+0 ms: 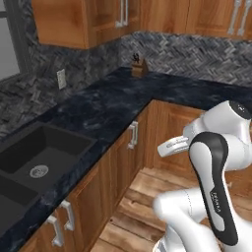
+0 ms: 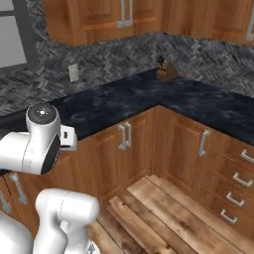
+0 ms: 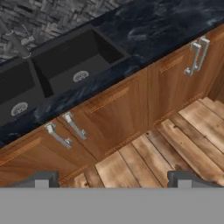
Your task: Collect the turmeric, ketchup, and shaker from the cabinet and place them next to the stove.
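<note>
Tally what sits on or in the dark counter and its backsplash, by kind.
Knife block: 1
Sink basins: 2
Wall outlet: 1
Faucet: 1
Total: 5

A black double sink (image 3: 65,65) sits in the dark marbled tabletop (image 3: 166,30), wooden cupboard doors (image 3: 118,113) with silver handles (image 3: 196,57) below it, plank floor (image 3: 175,148) beneath, jaws spread wide.

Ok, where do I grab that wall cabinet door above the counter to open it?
Take a vertical silver handle at its lower end, straight from the front, jaws either side: the bar is slim, upright, standing off the wall cabinet door. The gripper is open.
</note>
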